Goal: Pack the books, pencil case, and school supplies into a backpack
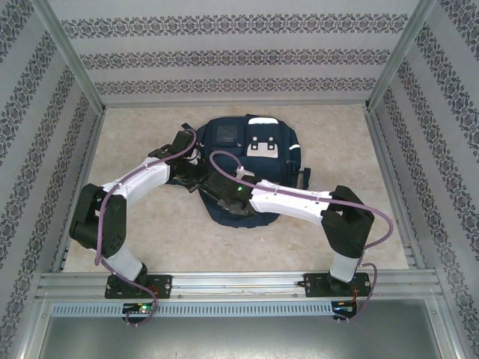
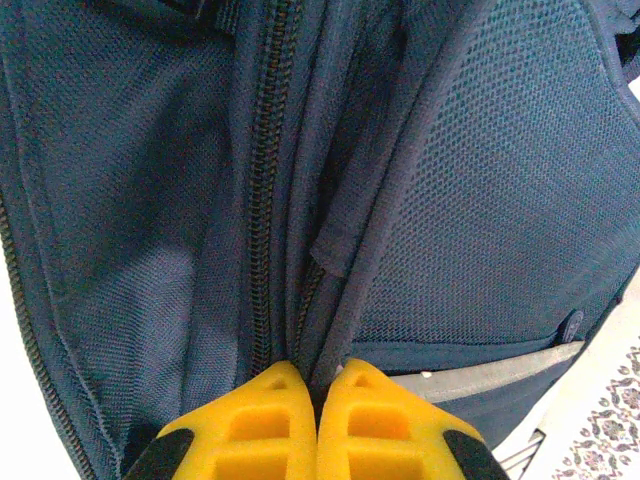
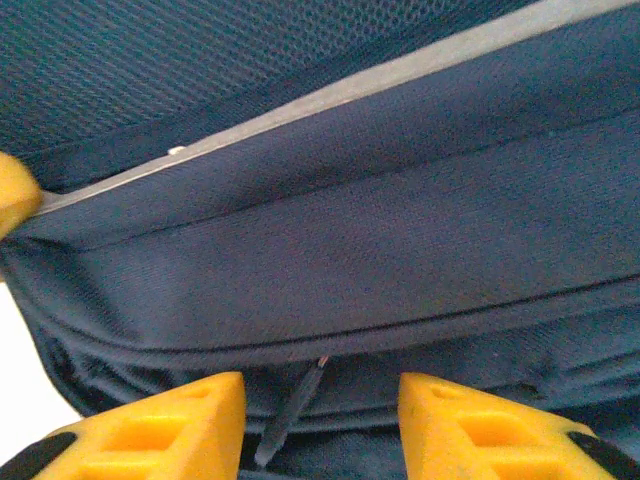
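Table [image 1: 322, 247]: pale, patterned walls around; navy backpack [image 1: 247, 142] centred.
Left claw [image 2: 318, 378]: pinching backpack's zip edge, likely steadying it.
Right claw [image 3: 320, 390]: spread astride zipper pull [image 3: 288, 418], probably to zip.

Left pincer [image 2: 318, 380] seemingly pinches a backpack [image 2: 480, 200] fold.

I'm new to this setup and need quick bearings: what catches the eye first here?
A navy backpack lies in the middle of the table. At its left side the left gripper is pinched shut on a fold of its fabric beside a zip. The right gripper stands open, with a dark zip pull in the gap.
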Available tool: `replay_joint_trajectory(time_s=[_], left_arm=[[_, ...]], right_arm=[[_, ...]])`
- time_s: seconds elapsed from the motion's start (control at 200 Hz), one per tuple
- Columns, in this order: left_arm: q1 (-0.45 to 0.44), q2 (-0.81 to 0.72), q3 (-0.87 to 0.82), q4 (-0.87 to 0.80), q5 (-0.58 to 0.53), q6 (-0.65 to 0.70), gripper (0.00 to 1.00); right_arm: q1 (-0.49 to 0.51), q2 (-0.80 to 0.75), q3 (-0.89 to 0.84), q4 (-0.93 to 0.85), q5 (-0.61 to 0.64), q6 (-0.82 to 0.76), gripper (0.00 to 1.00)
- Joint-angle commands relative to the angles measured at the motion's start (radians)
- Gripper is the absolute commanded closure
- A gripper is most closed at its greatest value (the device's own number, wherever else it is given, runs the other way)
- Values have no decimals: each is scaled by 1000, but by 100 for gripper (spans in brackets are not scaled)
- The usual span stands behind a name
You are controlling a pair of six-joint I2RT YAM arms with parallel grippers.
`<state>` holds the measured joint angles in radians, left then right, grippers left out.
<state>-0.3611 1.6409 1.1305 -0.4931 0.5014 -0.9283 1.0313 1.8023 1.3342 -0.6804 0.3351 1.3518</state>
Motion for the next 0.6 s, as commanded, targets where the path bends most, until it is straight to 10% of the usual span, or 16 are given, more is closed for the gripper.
replay_joint_trajectory(time_s=[0.0,0.34,0.595], left_arm=[[-11,-24,34,36,44,-22,100],[-10,-32,17,57,36,-33,100],[-6,-37,39,15,1,19,100]], right_arm=[[-4,27,1,28,22,11,60],[1,66,-28,54,63,21,65],[-2,17,-92,60,98,3,99]])
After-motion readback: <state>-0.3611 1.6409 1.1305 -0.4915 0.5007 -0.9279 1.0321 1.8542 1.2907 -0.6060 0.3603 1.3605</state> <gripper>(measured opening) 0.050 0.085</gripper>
